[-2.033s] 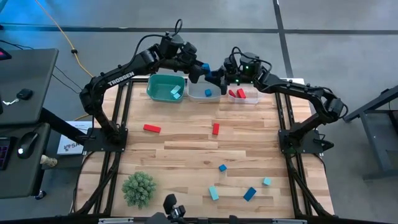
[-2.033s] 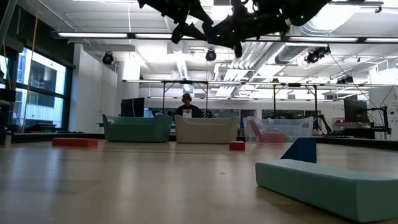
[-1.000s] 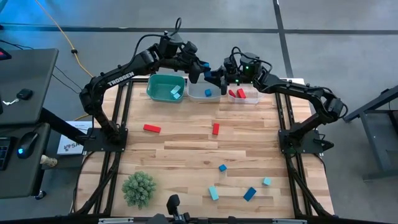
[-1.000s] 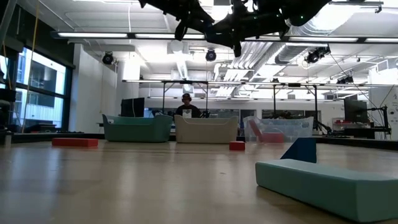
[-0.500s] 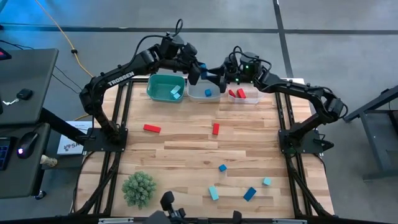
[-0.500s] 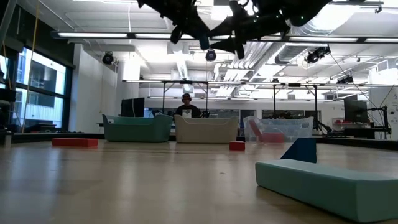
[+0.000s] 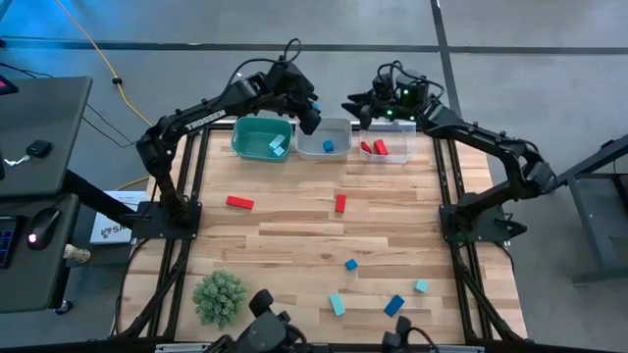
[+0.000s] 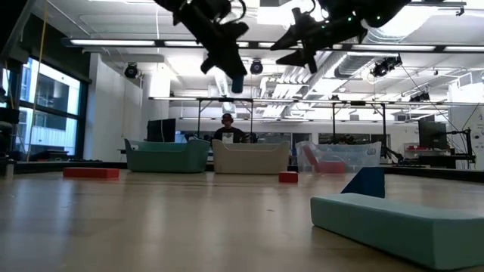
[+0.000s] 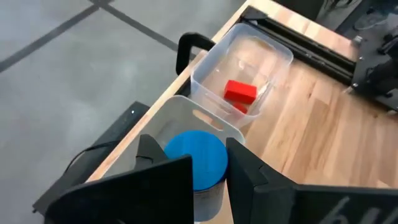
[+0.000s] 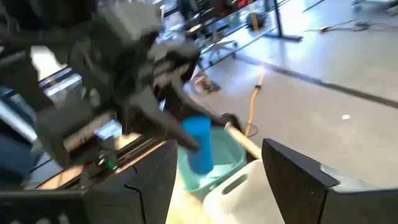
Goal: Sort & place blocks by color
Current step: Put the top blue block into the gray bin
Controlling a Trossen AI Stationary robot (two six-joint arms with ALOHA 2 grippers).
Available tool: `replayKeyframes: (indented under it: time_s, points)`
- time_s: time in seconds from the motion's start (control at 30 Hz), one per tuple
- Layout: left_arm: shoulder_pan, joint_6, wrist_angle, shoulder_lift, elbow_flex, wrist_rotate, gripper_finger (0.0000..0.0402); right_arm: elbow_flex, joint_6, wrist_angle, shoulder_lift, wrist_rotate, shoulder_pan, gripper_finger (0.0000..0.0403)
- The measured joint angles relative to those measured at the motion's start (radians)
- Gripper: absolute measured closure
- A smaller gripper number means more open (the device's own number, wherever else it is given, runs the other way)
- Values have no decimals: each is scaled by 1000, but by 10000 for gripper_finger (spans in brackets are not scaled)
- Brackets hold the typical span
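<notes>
The two grippers, close together before, are now apart: the left gripper [image 7: 310, 120] carries the blue block [image 9: 198, 159], the right gripper [image 7: 355, 102] empty.

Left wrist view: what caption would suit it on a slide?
Left claw holds a blue block over the white bin, beside the clear bin holding red blocks.

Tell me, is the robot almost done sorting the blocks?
Not yet, about halfway. Done: red blocks in the clear bin, one blue block in the white bin, teal ones in the teal bin. In hand: the left gripper holds a blue piece over the white bin. Left: two red bars and four blue and teal blocks on the table.
</notes>
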Motion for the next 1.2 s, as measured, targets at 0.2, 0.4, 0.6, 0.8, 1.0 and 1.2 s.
replayKeyframes:
  time_s: [0.2, 0.4, 0.6, 0.8, 1.0, 1.2]
  points:
    - [3, 0, 20, 84, 0, 8, 390, 0, 0, -32, -36, 11, -27, 178]
    - [3, -8, 64, 176, 0, 7, 390, 0, 0, -54, -37, 10, -29, 178]
    - [3, -9, 68, 277, 0, -5, 390, 0, 0, -96, -36, 8, -28, 178]
    - [3, -18, 64, 344, 0, -3, 390, 0, 0, -125, -36, 7, -28, 178]
    - [3, -19, 62, 368, 0, -3, 390, 0, 0, -144, -36, 7, -28, 178]
    - [9, -27, 50, 389, 0, -3, 389, 0, 0, -145, -36, 7, -28, 178]
